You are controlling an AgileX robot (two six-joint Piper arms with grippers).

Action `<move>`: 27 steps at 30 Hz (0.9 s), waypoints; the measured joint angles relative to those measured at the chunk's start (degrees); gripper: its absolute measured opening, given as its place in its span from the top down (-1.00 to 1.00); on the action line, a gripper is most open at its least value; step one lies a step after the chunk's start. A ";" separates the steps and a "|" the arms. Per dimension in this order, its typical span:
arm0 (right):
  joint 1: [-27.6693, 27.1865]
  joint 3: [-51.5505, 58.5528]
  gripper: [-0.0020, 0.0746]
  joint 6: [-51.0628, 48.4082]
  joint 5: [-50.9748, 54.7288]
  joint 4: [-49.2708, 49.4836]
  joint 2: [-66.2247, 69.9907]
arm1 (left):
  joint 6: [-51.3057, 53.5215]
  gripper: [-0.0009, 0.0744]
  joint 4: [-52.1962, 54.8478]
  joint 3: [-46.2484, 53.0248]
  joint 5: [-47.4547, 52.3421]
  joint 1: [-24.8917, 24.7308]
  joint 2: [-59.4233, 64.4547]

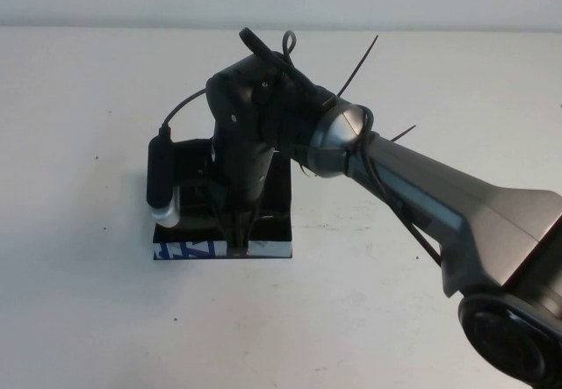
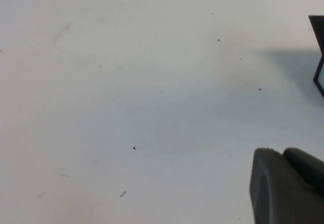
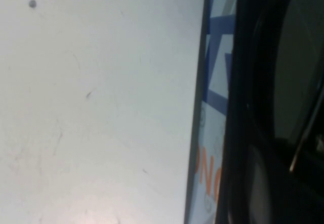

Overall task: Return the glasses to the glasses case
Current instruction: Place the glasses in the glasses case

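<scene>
The glasses case (image 1: 268,250) lies open in the middle of the table, black inside, with a blue and white printed front edge. My right gripper (image 1: 239,241) reaches straight down into it near that front edge. My arm hides most of the glasses in the high view. In the right wrist view the dark frame of the glasses (image 3: 236,133) lies inside the case, right behind the printed edge (image 3: 212,107), with a thin arm (image 3: 306,133) across a lens. My left gripper (image 2: 283,153) hovers over bare table, its fingers together and empty. A corner of the case (image 2: 319,57) shows at that view's edge.
The white table (image 1: 105,319) stretches around the case on all sides. My right arm (image 1: 457,205) crosses from the front right corner to the case. The wrist camera and its cable (image 1: 162,178) hang over the case's left side.
</scene>
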 joint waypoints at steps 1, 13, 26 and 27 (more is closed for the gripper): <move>0.00 0.00 0.91 0.00 0.00 0.00 0.00 | 0.00 0.98 0.00 0.00 0.00 0.00 0.00; 0.00 0.00 0.91 0.00 0.00 0.11 0.53 | 0.00 0.98 0.00 0.00 0.00 0.00 0.00; 0.00 -0.04 0.92 0.00 -0.22 0.33 1.15 | 0.00 0.98 0.00 0.00 0.00 0.00 0.00; 0.00 -0.04 0.92 0.00 -0.22 0.46 1.15 | 0.00 0.98 0.00 0.00 0.00 0.00 0.00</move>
